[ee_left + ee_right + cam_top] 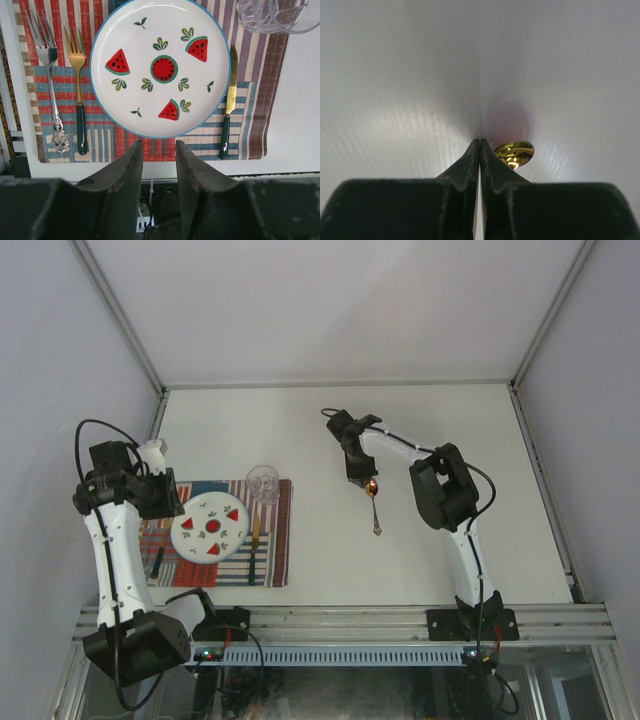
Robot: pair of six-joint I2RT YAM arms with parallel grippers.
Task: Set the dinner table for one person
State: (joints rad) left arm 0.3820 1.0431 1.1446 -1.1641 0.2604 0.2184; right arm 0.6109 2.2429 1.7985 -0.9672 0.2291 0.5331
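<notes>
In the left wrist view, we see the clear glass tumbler cut off by the top edge. In the right wrist view, the right gripper, fingers pressed together, hides all but the bowl of the gold metal spoon.

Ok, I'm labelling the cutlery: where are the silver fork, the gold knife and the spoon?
silver fork point(52, 90), left wrist view, on its shaft.
gold knife point(232, 80), left wrist view, on the blade.
spoon point(375, 512), top external view, on the handle.
</notes>
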